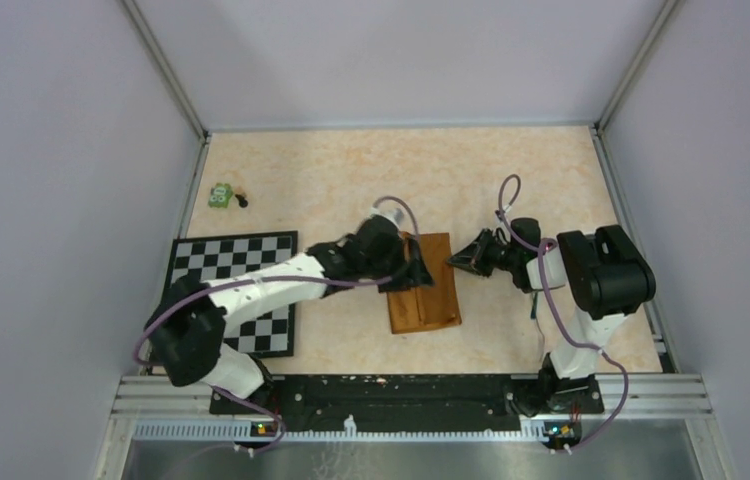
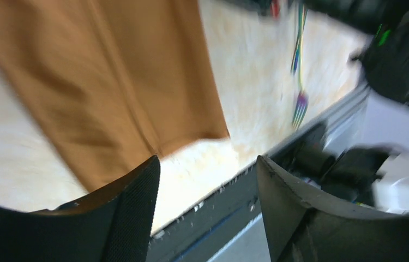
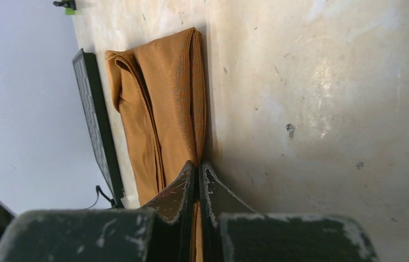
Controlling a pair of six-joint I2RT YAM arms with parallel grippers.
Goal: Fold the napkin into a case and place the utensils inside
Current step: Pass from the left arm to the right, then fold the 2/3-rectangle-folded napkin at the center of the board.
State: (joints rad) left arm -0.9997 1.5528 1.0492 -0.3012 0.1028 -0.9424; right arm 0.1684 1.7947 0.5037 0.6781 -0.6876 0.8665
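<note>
The rust-orange napkin lies folded into a narrow strip at mid-table, also seen in the wrist views. My left gripper hovers over its left edge, open, nothing between the fingers; that view is blurred. My right gripper is at the strip's right edge, shut, with the cloth's edge pinched between the fingertips. The utensils lie on the table to the right of the napkin, with an iridescent fork head showing. From above they are a thin dark sliver beside the right arm.
A black-and-white checkered mat lies left of the napkin, partly under my left arm. A small green toy sits at the far left. The metal rail runs along the table's near edge.
</note>
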